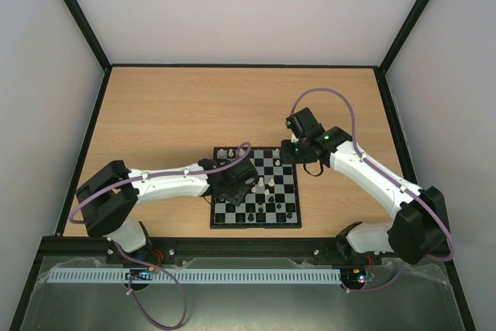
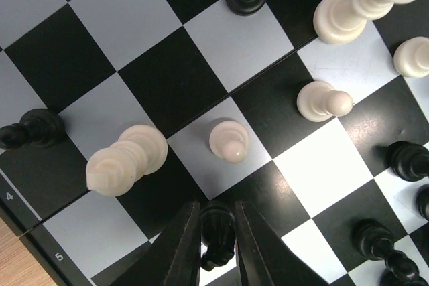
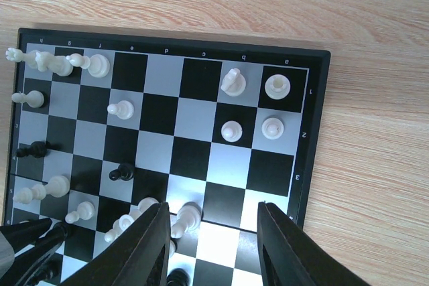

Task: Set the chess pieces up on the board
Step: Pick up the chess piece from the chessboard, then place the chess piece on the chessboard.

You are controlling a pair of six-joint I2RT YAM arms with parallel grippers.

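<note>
The board [image 1: 256,225] lies at the table's near middle, with black and cream chess pieces scattered over it. My left gripper [image 2: 218,209] hangs low over the board's left half and is shut on a black chess piece [image 2: 218,234], its fingers pressed against both sides. Just ahead of it stand a cream pawn [image 2: 228,141] and a taller cream piece [image 2: 127,159]. My right gripper [image 3: 213,209] hovers open above the board's [image 3: 314,132] right side with nothing between its fingers. A cream piece [image 3: 187,216] stands by its left finger.
Wooden tabletop [image 1: 170,114] surrounds the board, enclosed by pale walls in a black frame. More cream pieces [image 3: 275,87] stand in the board's far right corner. Black pieces [image 2: 408,160] cluster right of the left gripper. A white ribbed rail [image 1: 194,276] runs along the near edge.
</note>
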